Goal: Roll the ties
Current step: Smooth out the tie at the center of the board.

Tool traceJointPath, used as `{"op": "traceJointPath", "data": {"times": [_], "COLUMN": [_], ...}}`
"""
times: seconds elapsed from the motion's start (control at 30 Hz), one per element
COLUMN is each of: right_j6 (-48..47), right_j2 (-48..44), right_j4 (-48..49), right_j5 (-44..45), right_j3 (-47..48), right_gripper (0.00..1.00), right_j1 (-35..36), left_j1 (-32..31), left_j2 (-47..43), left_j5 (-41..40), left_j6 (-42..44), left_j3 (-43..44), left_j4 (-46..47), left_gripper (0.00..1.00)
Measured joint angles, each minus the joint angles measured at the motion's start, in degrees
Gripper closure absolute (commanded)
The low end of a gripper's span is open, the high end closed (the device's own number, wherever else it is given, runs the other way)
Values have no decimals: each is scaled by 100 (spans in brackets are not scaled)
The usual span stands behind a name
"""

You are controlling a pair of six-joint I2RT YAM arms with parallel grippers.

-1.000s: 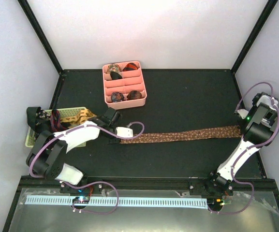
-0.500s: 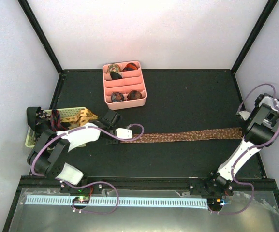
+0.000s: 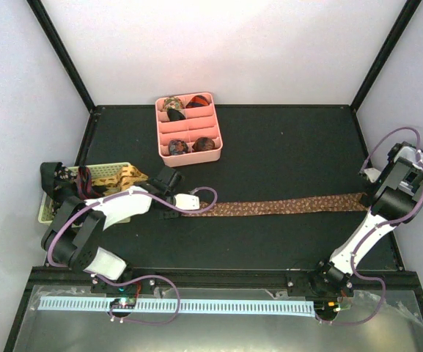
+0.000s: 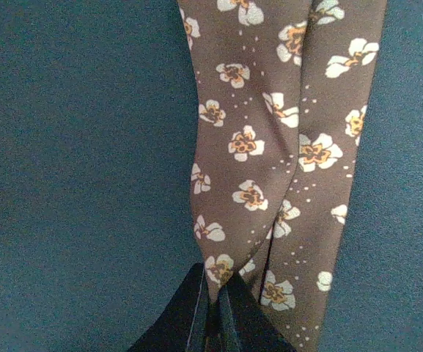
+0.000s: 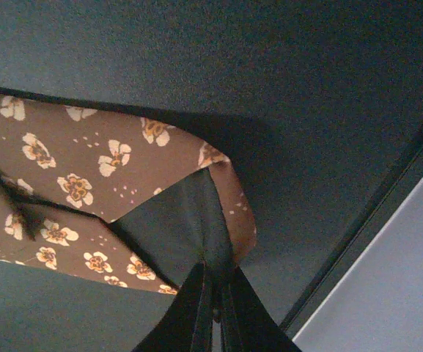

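Note:
A long brown tie (image 3: 277, 207) with small white and orange flowers lies stretched left to right across the black table. My left gripper (image 3: 171, 207) is shut on its narrow left end; the left wrist view shows the fabric (image 4: 270, 147) pinched between my fingertips (image 4: 196, 323). My right gripper (image 3: 367, 192) is shut on the wide right end, whose dark lining (image 5: 178, 231) is folded up in the right wrist view. Several rolled ties (image 3: 189, 145) sit in the pink divided tray (image 3: 161, 132). More ties (image 3: 132, 174) lie in the pale basket (image 3: 108, 173).
The pink tray stands at the back centre of the table. The basket sits at the left edge, beside my left arm. The table's right edge and frame rail (image 5: 372, 220) run close to my right gripper.
The right gripper has shifted slightly right and the left slightly left, drawing the tie straighter. Both grips are unchanged.

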Motion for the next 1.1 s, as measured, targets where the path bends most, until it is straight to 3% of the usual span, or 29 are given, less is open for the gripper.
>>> {"op": "traceJointPath", "data": {"times": [0.13,0.23,0.37,0.43,0.47,0.57,0.67,0.77,0.87,0.97,1.1], "right_j6": [33,31,26,20,7,-20,-79,-278,-369,-470,-599], "right_j2": [0,0,0,0,0,0,0,-46,-240,-595,-1062], "right_j4": [2,11,22,20,20,28,74,162,234,315,317], "right_j5": [24,90,153,179,195,225,249,216,79,-120,-684], "right_j3": [50,131,229,251,260,280,319,321,321,332,450], "right_gripper": [98,98,98,98,98,96,74,41,22,11,7], "right_j1": [0,-7,-48,-66,-70,-90,-131,-155,-170,-195,-223], "left_j1": [0,26,173,234,258,267,278,343,367,398,472], "left_j2": [-42,-149,-542,-881,-1075,-1502,-1751,-2011,-2277,-2389,-2277], "left_j5": [2,17,310,570,723,1099,1416,1609,1637,1707,1930], "left_j6": [22,42,-46,-122,-181,-361,-756,-1440,-1939,-2194,-2236], "left_j3": [-11,-17,2,48,83,192,337,409,409,413,463], "left_j4": [-22,-46,-192,-302,-365,-413,-431,-348,-212,-105,-190], "left_gripper": [80,63,29,6,2,1,1,1,1,1,1]}}
